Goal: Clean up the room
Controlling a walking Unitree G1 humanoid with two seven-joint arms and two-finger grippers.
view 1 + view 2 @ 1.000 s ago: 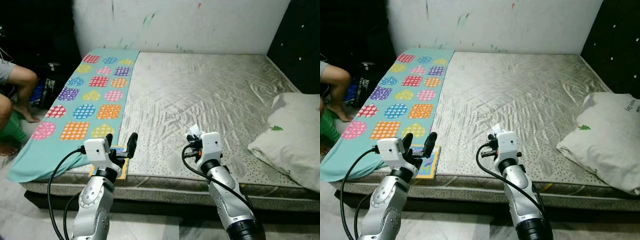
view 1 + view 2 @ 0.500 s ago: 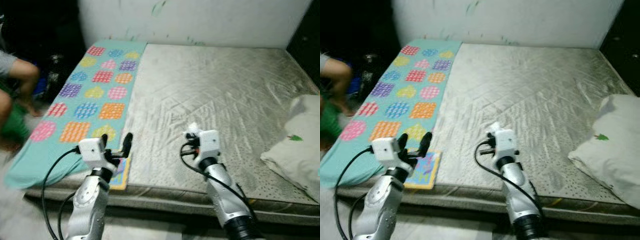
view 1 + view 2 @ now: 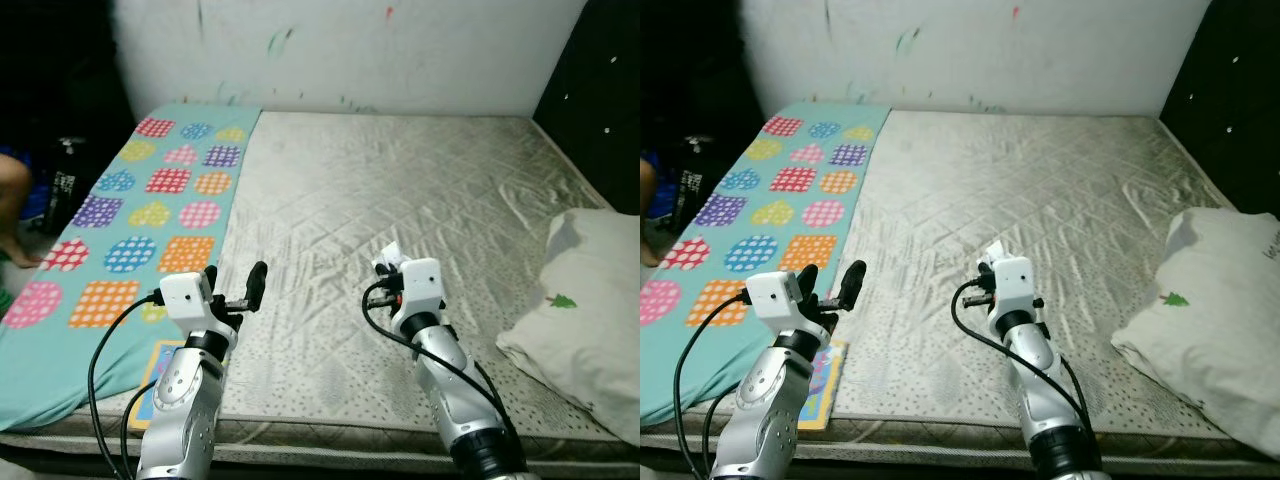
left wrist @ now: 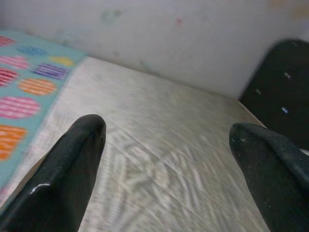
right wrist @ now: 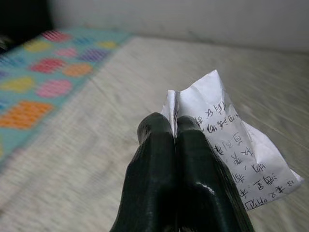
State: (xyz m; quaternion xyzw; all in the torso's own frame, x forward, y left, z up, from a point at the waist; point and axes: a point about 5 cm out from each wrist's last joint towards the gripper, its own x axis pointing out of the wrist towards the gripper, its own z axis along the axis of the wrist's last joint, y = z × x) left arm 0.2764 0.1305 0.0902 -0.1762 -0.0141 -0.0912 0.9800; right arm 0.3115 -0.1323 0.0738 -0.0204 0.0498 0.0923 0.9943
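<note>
Pinching a scrap of white paper [image 5: 231, 145] with handwriting on it, the right pincer [image 5: 176, 128] has its two black fingers pressed flat together on the sheet's folded edge, so the rest of the paper fans out loose beyond the tips. In the head views the paper [image 3: 388, 256] pokes up above the right wrist, held over the bed [image 3: 420, 190] near its front edge, about midway along it.

The left pincer [image 3: 235, 285] is spread wide and holds nothing; it hovers over the front part of the bed, just beside the seam where the teal dotted blanket [image 3: 130, 210] meets the bare grey mattress. A colourful flat book or card [image 3: 820, 385] lies at the front edge of the bed below the left arm. A white pillow [image 3: 590, 300] sits at the bed's right edge. A person's leg [image 3: 12, 190] shows past the bed's left edge.

The step in hand appears to be carrying the paper off to be thrown away. To do it well, keep the squeeze firm, since only a thin edge is caught, and move the arm smoothly so the loose flap does not tug free.
</note>
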